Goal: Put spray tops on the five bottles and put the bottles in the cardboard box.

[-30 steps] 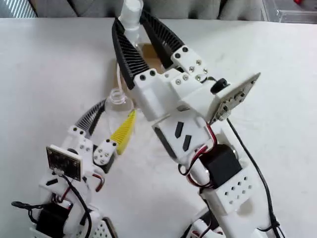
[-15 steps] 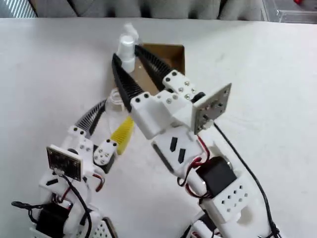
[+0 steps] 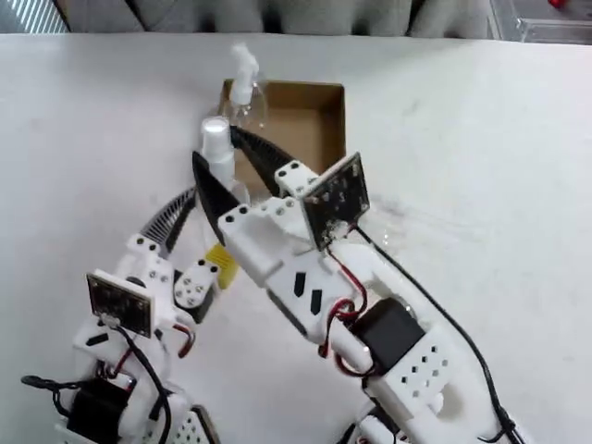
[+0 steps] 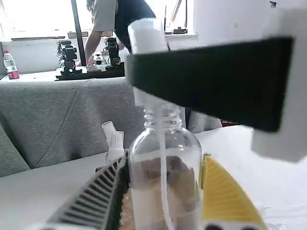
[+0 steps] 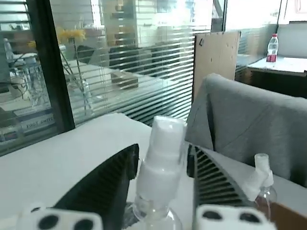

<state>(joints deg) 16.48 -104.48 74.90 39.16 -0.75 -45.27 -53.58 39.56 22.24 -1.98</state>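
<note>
A clear bottle (image 3: 237, 192) stands upright on the table just in front of the cardboard box (image 3: 305, 116), with my left gripper (image 3: 215, 208) shut on its body between one black and one yellow finger. In the left wrist view the bottle (image 4: 163, 182) sits in my left gripper (image 4: 163, 196). My right gripper (image 3: 217, 148) is shut on a white spray top (image 3: 215, 137) directly above the bottle's neck. Its tube (image 4: 160, 158) hangs down inside the bottle. The right wrist view shows the spray top (image 5: 160, 158) between my right gripper's black fingers (image 5: 108, 184).
A second bottle with its spray top (image 3: 245, 79) fitted stands at the box's far left corner, also seen as that capped bottle (image 5: 259, 182) in the right wrist view. White table (image 3: 481, 139) lies open to the right of the box. A grey sofa edge runs behind the table.
My right gripper has carried the spray top from high over the box back and down onto the held bottle, uncovering the box. The left arm has stayed still.
</note>
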